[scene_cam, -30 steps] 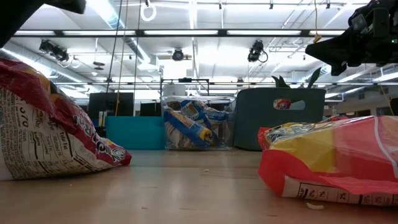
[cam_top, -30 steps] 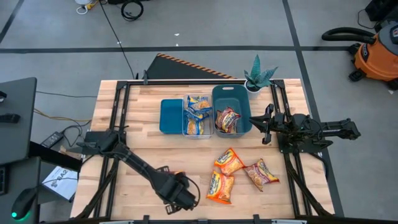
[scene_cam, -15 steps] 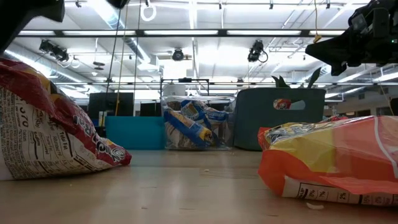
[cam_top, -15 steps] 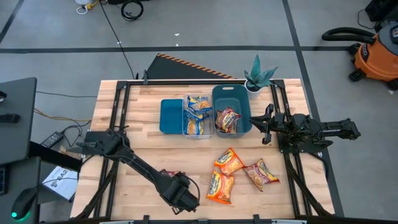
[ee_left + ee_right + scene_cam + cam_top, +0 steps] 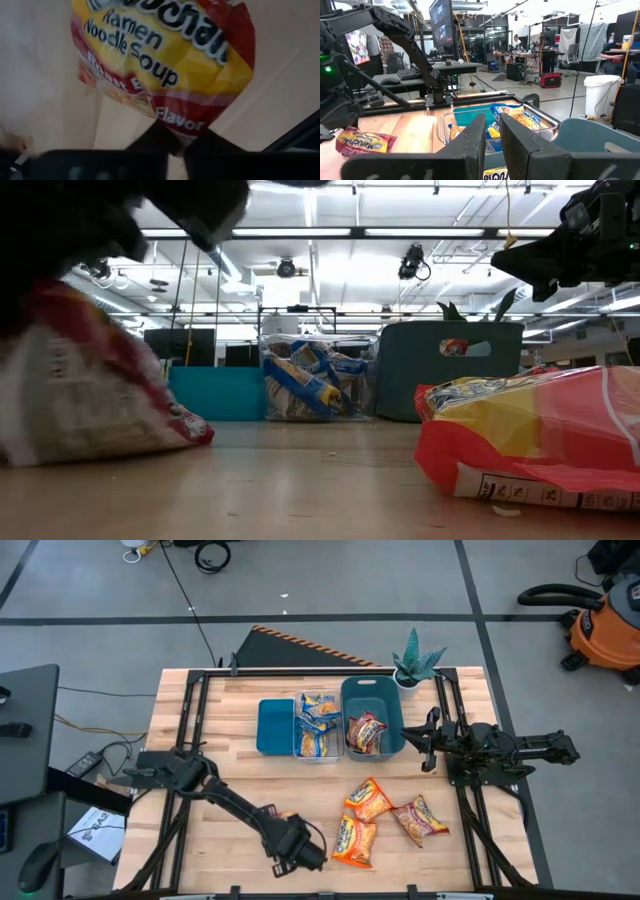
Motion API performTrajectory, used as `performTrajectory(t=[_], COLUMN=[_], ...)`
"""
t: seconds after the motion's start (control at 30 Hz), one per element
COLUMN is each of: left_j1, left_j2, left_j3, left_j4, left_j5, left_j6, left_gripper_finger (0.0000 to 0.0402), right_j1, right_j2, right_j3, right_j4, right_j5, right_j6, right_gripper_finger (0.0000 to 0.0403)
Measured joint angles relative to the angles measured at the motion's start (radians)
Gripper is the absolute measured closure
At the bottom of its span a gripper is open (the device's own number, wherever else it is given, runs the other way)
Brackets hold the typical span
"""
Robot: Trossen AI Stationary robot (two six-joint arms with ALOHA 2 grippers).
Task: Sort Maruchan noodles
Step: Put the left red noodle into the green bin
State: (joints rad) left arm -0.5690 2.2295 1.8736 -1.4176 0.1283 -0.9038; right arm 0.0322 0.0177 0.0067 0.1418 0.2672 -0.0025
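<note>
One red-and-yellow Maruchan packet (image 5: 165,65) sits pinched by its lower edge in your left gripper (image 5: 177,145), its length slanting across in front of it.

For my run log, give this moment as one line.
left tool: shut on red noodle packet | right tool: open, waiting by bins

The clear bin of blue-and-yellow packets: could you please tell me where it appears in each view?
High view: clear bin just above centre.
Low view: centre, in the background.
Left wrist view: not in it.
Right wrist view: ahead, at middle distance.
Shared landmark: the tall teal bin beside it.
</note>
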Motion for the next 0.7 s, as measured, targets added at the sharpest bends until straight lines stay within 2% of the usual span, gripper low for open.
performTrajectory(t=[0.07,0.27,0.5,0.7], left_j1=[0.015,0.061,0.128,0.183], left_j2=[0.000,-0.041,-0.173,-0.296], left_j3=[0.000,0.000,0.000,0.002], left_j4=[-0.010,-0.058,-0.075,-0.052], left_j5=[0.000,-0.015,-0.153,-0.311], left_j6=[0.024,0.054,0.066,0.143], left_gripper_finger=[0.0391,0.0396,0.0398,0.0398], right_j1=[0.000,0.000,0.000,0.000], right_j2=[0.000,0.000,0.000,0.000], right_j3=[0.000,0.000,0.000,0.000], right_j4=[0.000,-0.001,-0.001,-0.001], right_j5=[0.000,0.000,0.000,0.000], right_j6=[0.000,0.000,0.000,0.000], right_gripper_finger=[0.0341,0.0341,0.0341,0.0341])
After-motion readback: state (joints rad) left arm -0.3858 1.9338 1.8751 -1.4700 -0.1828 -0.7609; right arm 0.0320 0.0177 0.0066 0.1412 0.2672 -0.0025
